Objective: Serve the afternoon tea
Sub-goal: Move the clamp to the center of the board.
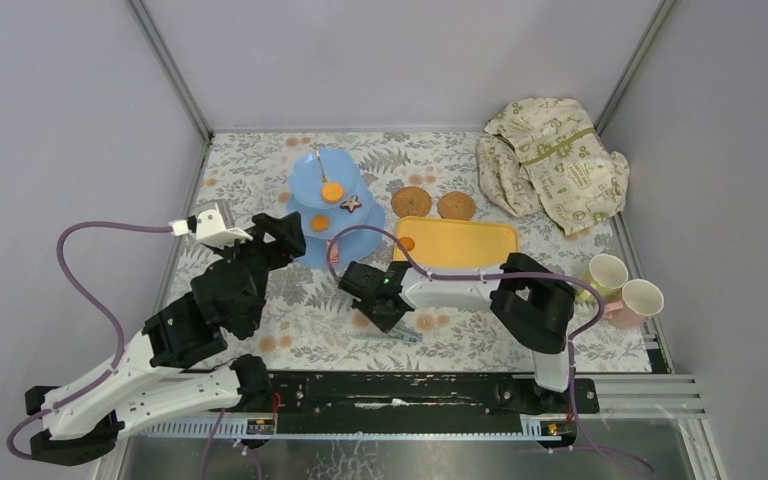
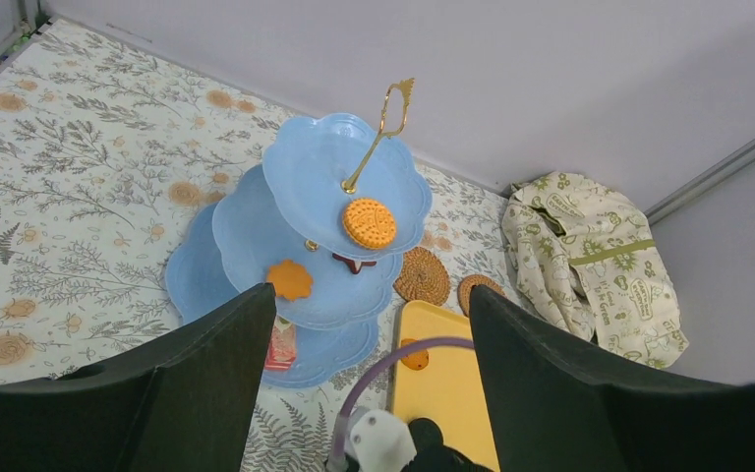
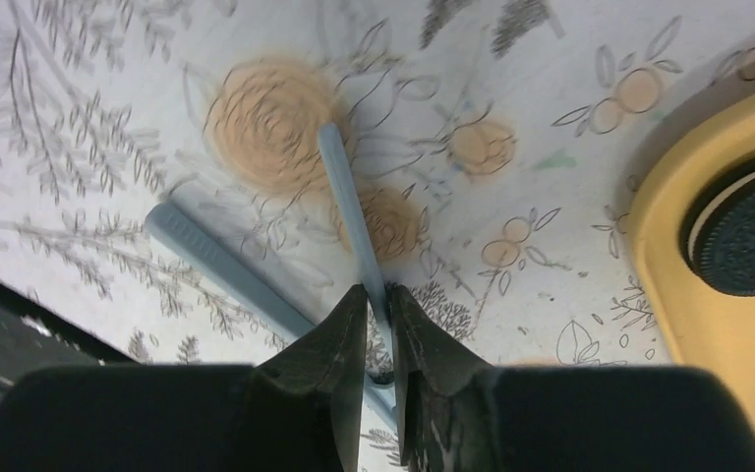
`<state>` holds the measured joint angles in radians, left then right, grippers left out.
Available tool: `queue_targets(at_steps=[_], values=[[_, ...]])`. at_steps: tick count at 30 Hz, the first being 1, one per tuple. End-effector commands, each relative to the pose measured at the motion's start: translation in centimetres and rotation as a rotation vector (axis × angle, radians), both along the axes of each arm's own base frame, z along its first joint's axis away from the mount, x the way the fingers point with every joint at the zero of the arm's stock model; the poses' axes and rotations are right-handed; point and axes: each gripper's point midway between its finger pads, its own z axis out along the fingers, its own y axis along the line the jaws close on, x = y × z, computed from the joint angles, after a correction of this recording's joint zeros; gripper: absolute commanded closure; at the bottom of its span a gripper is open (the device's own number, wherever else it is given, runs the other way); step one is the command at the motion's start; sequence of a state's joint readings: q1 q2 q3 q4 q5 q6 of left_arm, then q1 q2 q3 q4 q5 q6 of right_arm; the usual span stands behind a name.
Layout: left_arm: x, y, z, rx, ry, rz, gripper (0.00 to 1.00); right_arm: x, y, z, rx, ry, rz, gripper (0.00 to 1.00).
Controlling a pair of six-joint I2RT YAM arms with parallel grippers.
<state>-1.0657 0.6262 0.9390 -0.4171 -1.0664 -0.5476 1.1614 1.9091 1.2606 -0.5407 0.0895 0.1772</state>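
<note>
— Closest to us is the right gripper (image 3: 376, 292). What has it got?

— Its two dark fingers (image 3: 339, 354) are pinched almost together on one arm of the blue-grey tongs (image 3: 352, 211). Those lie flat on the flowered table (image 3: 108, 98), lower centre of the overhead view, below the yellow tray (image 1: 470, 240).

— And the left gripper (image 2: 372, 295)?

— Jaws spread wide, nothing between them. It faces the light-blue stand (image 2: 246, 231), upper centre-left in the overhead view.

— Count it all for me.

— One stand with three tiers, four pieces on it. A round orange biscuit (image 2: 369, 222) is on the top tier. An orange leaf biscuit (image 2: 289, 279) and a dark star (image 2: 354, 263) are on the middle one. A pink-red piece (image 2: 280, 346) sits on the bottom.

— On the tray?

— One small orange piece (image 1: 407, 243) at its left end. The right wrist view also shows one dark sandwich biscuit (image 3: 742, 236) near the rim.

— The rest?

— Two woven coasters (image 1: 411, 202) (image 1: 456, 206) sit side by side just above the tray. Two pale cups (image 1: 607, 272) (image 1: 641, 298) stand together at the right edge. One crumpled cream cloth (image 1: 552, 163) lies upper right.
</note>
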Motion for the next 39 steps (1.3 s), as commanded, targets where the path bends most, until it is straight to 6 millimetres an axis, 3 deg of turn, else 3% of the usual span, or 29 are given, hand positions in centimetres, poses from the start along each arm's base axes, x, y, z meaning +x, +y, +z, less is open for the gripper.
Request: queue_targets(at_steps=[1,14,18,23,30,33,39], values=[[0.0,1.1,1.7,-0.046,-0.033,0.048,0.20,2.7,0.3,-0.7,0.013,-0.036,-0.231,0.79],[-0.2,1.8,1.6,-0.046,-0.034,0.061,0.20,5.6,1.6,-0.1,0.062,-0.075,-0.373,0.73],[-0.2,1.7,1.5,-0.042,-0.032,0.063,0.20,6.1,1.8,1.3,0.096,-0.108,-0.365,0.62],[0.0,1.4,1.5,-0.027,-0.025,0.062,0.20,6.9,2.3,4.8,0.184,-0.171,-0.320,0.53],[0.2,1.2,1.4,-0.033,-0.022,0.070,0.20,5.8,1.4,8.3,0.275,-0.194,-0.235,0.48],[0.2,1.2,1.1,-0.039,-0.022,0.076,0.17,4.5,0.5,8.9,0.328,-0.186,-0.177,0.46],[0.1,1.3,1.3,-0.114,-0.073,0.065,0.08,2.5,-0.4,8.1,0.431,-0.184,-0.094,0.42]])
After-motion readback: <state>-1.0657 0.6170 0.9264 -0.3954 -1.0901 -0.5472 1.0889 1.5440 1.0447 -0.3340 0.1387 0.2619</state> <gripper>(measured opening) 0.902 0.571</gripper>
